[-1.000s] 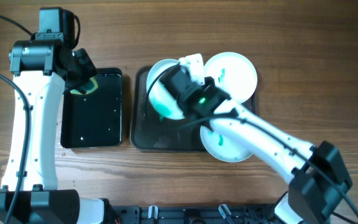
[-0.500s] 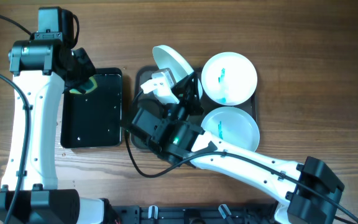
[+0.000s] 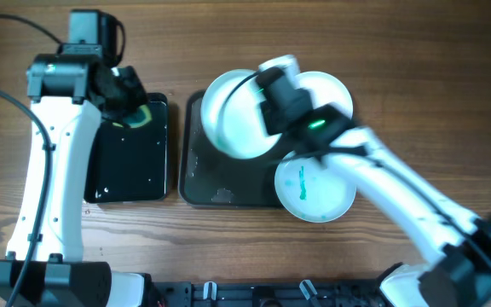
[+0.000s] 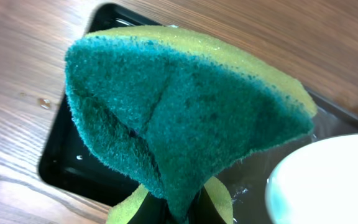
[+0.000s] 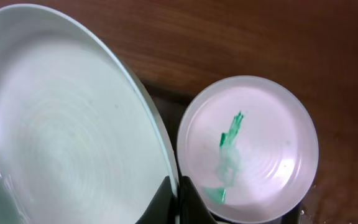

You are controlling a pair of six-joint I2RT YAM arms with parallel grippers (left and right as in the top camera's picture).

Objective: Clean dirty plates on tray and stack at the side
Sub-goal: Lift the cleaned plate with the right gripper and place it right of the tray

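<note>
Found lifted plate (image 3: pixel 233 119) over tray's (image 3: pixel 220 183) 10 o'clock, rim pinched tight in right gripper (image 5: pixel 174 198). Found smeared plate (image 3: pixel 315 189) at tray's 5 o'clock. Found sponge (image 4: pixel 185 118) squeezed in left gripper (image 4: pixel 169 211). Judged plates stiff, light, wet-slick, breakable; advise gripping rim only.

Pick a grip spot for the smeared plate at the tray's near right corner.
Take the smeared plate by its near rim, coming in from the robot's side. It lies flat, so only the rim offers a pinch, and that part seems to overhang the tray, leaving room for a lower jaw.
</note>
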